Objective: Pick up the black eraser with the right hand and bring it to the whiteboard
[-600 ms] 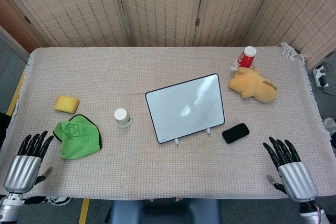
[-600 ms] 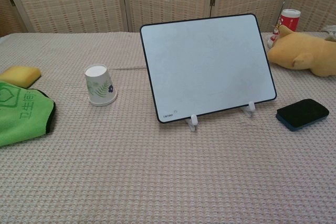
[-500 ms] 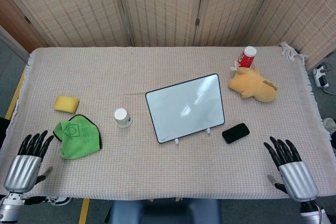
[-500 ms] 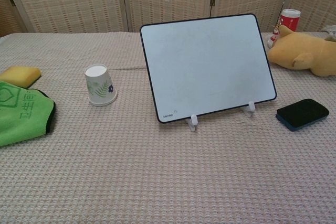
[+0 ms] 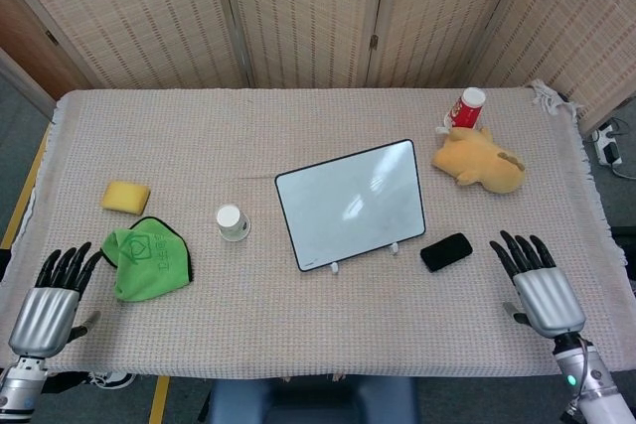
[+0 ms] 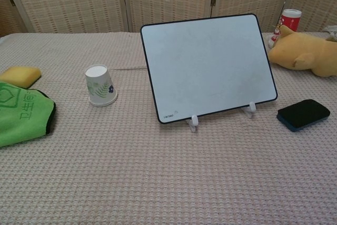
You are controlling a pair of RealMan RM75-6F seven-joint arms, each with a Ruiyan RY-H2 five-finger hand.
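So the black eraser (image 5: pixel 446 251) is lying flat on the worktop (image 5: pixel 298 116), just right of the whiteboard (image 5: pixel 350 204) and near its lower right corner, not touching it. The right hand (image 5: pixel 537 285) sits at the near right edge, empty, fingers (image 5: pixel 509 251) spread and pointing away toward the far side. From those fingers the eraser lies to the left and a touch farther away, with its long axis running left-right and tilted up toward the far right. The left hand (image 5: pixel 45 307) is way over at the near left edge, also empty with fingers apart, so the right one is clearly nearer. The chest view shows neither hand, and the right forearm is cut off by the frame's edge.
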